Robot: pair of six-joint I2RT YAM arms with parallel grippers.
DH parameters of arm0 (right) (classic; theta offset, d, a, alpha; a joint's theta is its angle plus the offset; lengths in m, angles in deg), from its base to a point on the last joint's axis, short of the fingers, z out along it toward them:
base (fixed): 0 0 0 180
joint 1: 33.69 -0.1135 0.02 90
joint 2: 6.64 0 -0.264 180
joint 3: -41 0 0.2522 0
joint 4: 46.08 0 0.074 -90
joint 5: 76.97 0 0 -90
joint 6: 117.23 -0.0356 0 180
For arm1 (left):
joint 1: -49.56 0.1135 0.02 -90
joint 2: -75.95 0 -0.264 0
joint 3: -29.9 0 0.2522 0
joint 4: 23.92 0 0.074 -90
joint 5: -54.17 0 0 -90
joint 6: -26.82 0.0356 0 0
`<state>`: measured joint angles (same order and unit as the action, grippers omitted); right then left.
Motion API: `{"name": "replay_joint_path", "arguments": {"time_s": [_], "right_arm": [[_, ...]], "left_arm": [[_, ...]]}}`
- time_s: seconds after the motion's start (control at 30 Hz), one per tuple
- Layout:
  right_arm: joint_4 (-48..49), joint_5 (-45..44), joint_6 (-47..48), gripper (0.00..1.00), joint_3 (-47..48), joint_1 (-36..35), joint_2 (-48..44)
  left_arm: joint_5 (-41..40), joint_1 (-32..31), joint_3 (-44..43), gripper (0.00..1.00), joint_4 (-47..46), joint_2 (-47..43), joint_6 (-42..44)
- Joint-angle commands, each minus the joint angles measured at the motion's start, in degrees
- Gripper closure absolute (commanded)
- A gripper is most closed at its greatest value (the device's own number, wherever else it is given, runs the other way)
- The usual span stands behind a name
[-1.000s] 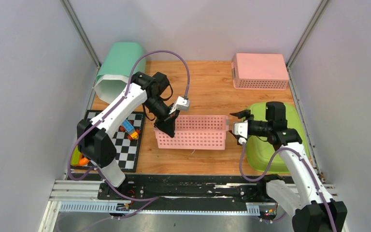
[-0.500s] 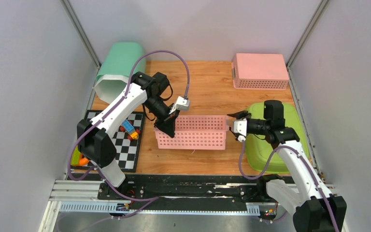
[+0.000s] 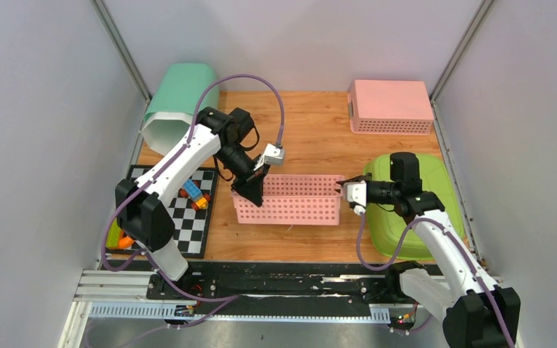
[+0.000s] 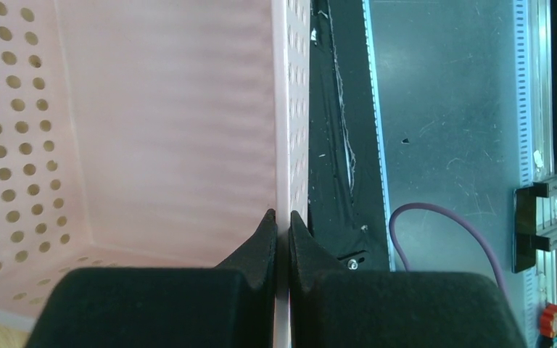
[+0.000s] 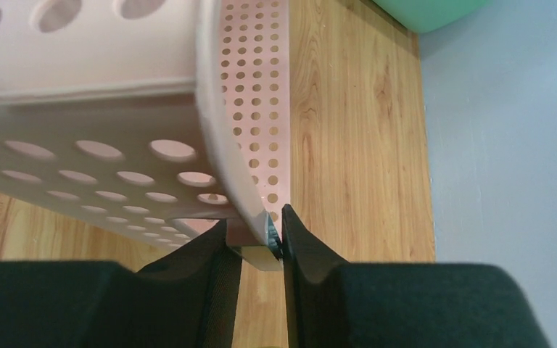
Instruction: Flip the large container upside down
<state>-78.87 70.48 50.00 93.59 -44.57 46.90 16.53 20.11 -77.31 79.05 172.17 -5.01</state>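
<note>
The large container (image 3: 290, 209) is a pink perforated basket lying on its side, open side to the back, in the middle of the wooden table. My left gripper (image 3: 250, 190) is at its left end. In the left wrist view the left gripper (image 4: 283, 217) is shut on the basket's thin wall (image 4: 281, 109), one finger inside and one outside. My right gripper (image 3: 345, 190) is at the basket's right end. In the right wrist view the right gripper (image 5: 261, 232) has both fingers pressed against the rim corner of the basket (image 5: 116, 167).
A green bin (image 3: 178, 101) lies on its side at the back left. A smaller pink container (image 3: 390, 105) stands at the back right. A green basin (image 3: 435, 174) lies under my right arm. A checkered mat (image 3: 188, 225) with toy bricks lies left of the basket.
My right gripper has moved left to the basket's right end and its jaws have closed onto the rim. The left gripper and the basket have stayed where they were.
</note>
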Motion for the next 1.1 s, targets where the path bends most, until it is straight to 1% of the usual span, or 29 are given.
{"name": "replay_joint_path", "arguments": {"time_s": [0.0, 0.07, 0.2, 0.23, 0.3, 0.33, 0.43, 0.5, 0.53, 0.73, 0.8, 0.93, 1.0, 1.07], "right_arm": [[-0.22, 3.09, -1.47, 0.77, -0.54, -0.86, 0.03], [-0.30, 3.26, -1.60, 0.84, -0.67, -0.84, -0.07], [-0.71, 3.45, -1.21, 0.94, -0.94, -0.87, -0.56], [-0.86, 3.49, -1.12, 0.97, -0.95, -0.82, -0.62], [-1.18, 3.49, -0.84, 0.97, -0.99, -0.83, -0.67], [-1.25, 3.50, -0.72, 0.97, -0.93, -0.88, -0.71], [-1.53, 3.62, -0.74, 0.97, -0.95, -0.82, -0.87], [-1.62, 3.66, -0.73, 0.97, -0.95, -0.83, -0.96], [-1.69, 3.62, -0.76, 0.97, -0.95, -0.86, -0.91], [-1.74, 3.67, -2.51, 0.97, -0.46, -0.87, -0.64], [-1.65, 3.84, -4.04, 0.97, 0.06, -0.84, -0.13], [-1.45, 3.47, -9.90, 0.97, 2.55, -0.82, 1.84], [-1.45, 2.93, -13.33, 0.97, 4.11, -0.82, 3.26], [-1.45, 2.34, -16.37, 0.97, 5.71, -0.82, 4.77]], "left_arm": [[2.66, -0.34, -1.40, 1.00, 0.32, 0.15, 1.18], [2.46, -0.33, -1.23, 0.99, -0.09, 0.07, 0.72], [1.75, -0.25, -1.12, 0.82, -1.34, -0.04, -0.69], [1.67, -0.25, -1.12, 0.76, -1.51, -0.16, -0.94], [1.48, -0.23, -1.27, 0.66, -2.14, -0.36, -1.69], [1.25, -0.25, -1.33, 0.58, -2.98, -0.76, -2.48], [-0.07, -0.02, -1.52, 0.28, -6.78, -2.55, -5.81], [-1.48, 0.32, -1.24, 0.03, -11.15, -4.71, -9.39], [-2.49, 0.50, -1.03, 0.01, -13.62, -6.01, -12.38], [-10.51, 1.72, 1.61, 0.00, -32.48, -17.04, -26.26], [-14.59, 1.77, 4.08, 0.00, -39.52, -21.54, -30.34], [-20.93, 1.77, 10.70, 0.00, -51.96, -30.61, -35.38], [-22.86, 1.77, 12.69, 0.00, -54.63, -33.23, -36.47], [-23.53, 1.80, 12.64, 0.00, -54.08, -34.12, -36.54]]}}
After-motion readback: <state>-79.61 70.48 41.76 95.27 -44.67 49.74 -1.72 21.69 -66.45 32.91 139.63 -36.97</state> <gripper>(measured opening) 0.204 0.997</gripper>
